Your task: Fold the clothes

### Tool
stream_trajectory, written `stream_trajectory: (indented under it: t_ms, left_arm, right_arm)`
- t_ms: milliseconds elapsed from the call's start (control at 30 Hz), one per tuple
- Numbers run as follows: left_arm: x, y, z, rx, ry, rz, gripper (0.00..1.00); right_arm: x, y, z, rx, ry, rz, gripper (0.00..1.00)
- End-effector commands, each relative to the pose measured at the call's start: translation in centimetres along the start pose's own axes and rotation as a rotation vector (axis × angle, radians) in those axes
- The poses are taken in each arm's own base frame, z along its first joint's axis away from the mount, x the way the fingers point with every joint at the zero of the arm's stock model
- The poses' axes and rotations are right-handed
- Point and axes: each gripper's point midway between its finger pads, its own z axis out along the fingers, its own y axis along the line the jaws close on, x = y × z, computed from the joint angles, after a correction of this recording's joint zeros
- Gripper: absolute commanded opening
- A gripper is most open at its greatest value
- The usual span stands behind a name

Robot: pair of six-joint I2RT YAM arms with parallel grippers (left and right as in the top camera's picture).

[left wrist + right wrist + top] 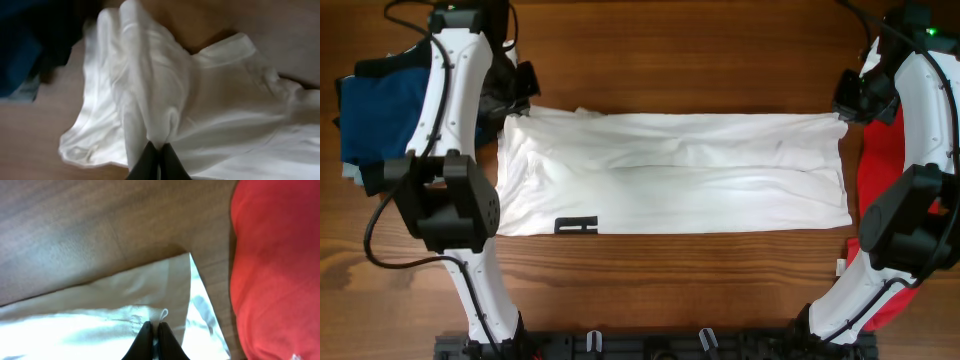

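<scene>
Left wrist view first: your left gripper (160,148) has its two dark fingers squeezed together, with a ridge of white fabric running up into them. So it's pinched onto the white T-shirt (215,100) at its far-left corner. The cloth around that grip is bunched and rumpled, and one fold hangs loose down toward the wood.

Right wrist view is much the same. Your right gripper (152,326) has its fingers closed tight, nipping the hem of the shirt just inside its far-right corner. The edge there lies flat, and a tiny loop of thread or fabric pokes up right by the tips.

From overhead, the shirt is stretched sideways between your two grippers as a long, wide band across the middle of the table (670,60). It looks folded over on itself, with soft creases running along its length. The black bar print (575,227) sits on the near edge, toward the left end.

Further out, a blue garment (365,110) is piled on the left, partly under the left arm. A red garment (878,165) lies just past the shirt's right end, beside the right arm. Neither one is being held.
</scene>
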Motion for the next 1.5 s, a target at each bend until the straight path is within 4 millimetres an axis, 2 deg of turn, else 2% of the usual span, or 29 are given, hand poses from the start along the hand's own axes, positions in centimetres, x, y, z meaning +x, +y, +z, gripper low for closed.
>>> stream_trajectory:
  t_ms: [0,167,333,500,633,867,1133,1367,1400,1467]
  left_arm:
    - [1.2,2.7,-0.5,-0.091,0.043,-0.02,0.04]
    - [2.5,4.3,-0.8,-0.149,0.097,-0.033,0.04]
    - [3.0,4.6,-0.7,-0.159,0.122,-0.036,0.04]
    - [4.6,5.2,0.9,-0.181,0.202,-0.037,0.04]
    - [7.3,5.7,3.1,-0.203,0.323,-0.037,0.04]
    - [9.9,6.5,4.5,-0.23,0.42,-0.039,0.04]
    - [10.6,6.4,4.3,-0.218,0.433,-0.043,0.04]
    - [10.7,6.3,4.3,-0.209,0.437,-0.045,0.04]
    - [10.8,6.3,4.3,-0.21,0.439,-0.045,0.1]
    - [11.0,6.4,4.4,-0.212,0.446,-0.045,0.3]
  right_arm:
    - [0.5,-0.9,-1.2,0.04,-0.005,0.003,0.04]
    - [1.7,-1.1,-1.2,0.048,0.044,-0.005,0.04]
    - [2.5,-1.5,-1.0,0.065,0.075,-0.025,0.04]
    - [3.7,-2.2,0.2,0.105,0.121,-0.028,0.04]
    - [4.5,-3.1,0.6,0.155,0.15,-0.006,0.05]
    - [5.8,-5.2,1.0,0.268,0.189,0.034,0.04]
    - [7.0,-7.3,1.7,0.373,0.219,0.057,0.04]
    - [6.9,-7.0,2.2,0.357,0.209,0.068,0.06]
    - [6.9,-6.9,2.2,0.352,0.21,0.068,0.09]
    - [6.9,-6.9,2.3,0.35,0.21,0.068,0.17]
